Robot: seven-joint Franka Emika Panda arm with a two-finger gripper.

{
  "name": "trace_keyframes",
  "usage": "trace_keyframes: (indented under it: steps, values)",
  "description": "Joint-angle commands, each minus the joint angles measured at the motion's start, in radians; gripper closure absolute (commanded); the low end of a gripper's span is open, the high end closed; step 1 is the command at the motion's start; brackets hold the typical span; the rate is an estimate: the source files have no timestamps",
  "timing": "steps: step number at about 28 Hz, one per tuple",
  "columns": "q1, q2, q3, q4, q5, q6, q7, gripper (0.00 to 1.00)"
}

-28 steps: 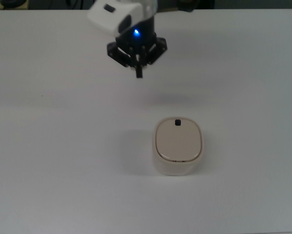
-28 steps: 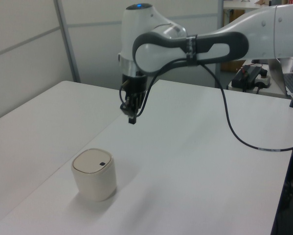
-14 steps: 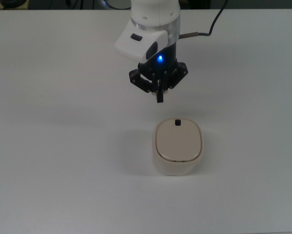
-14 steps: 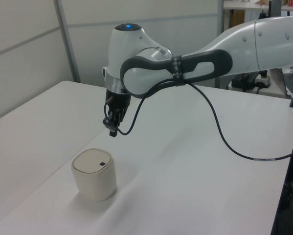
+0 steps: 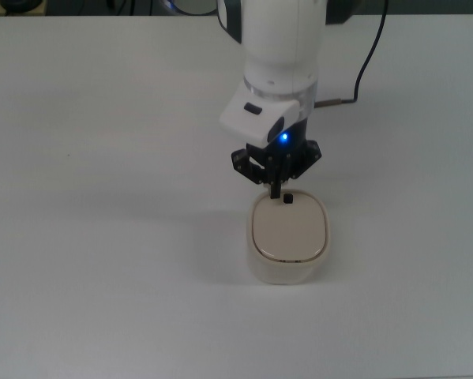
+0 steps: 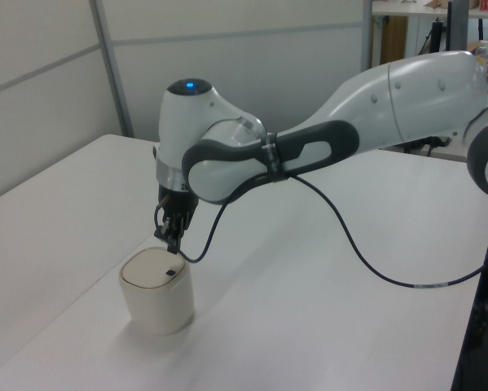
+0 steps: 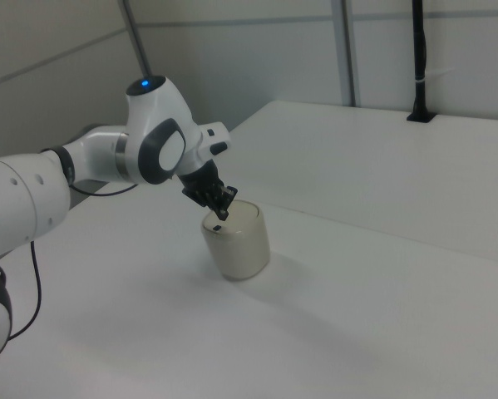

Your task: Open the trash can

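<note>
One white table (image 5: 78, 237), wide and plain. One white robot arm (image 6: 325, 138) reaching across it, a black cable (image 6: 366, 261) looping beneath. One cream trash can (image 5: 288, 237) standing upright near the table's middle, beige lid (image 5: 290, 229) flat and closed. One gripper (image 5: 275, 192) hanging just above the can's rim, fingers pinched narrow, holding nothing. One tiny black button (image 5: 287, 200) at the lid's edge, right beside the fingertips; contact impossible to tell.
</note>
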Motion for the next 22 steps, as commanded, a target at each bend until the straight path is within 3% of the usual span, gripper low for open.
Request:
trace_keyframes:
  steps: [1,22]
  values:
    - [0.025,0.035,-0.005,0.022,-0.03,0.039,0.047,1.0]
    - [0.046,0.072,-0.005,0.016,-0.045,0.04,0.047,1.0]
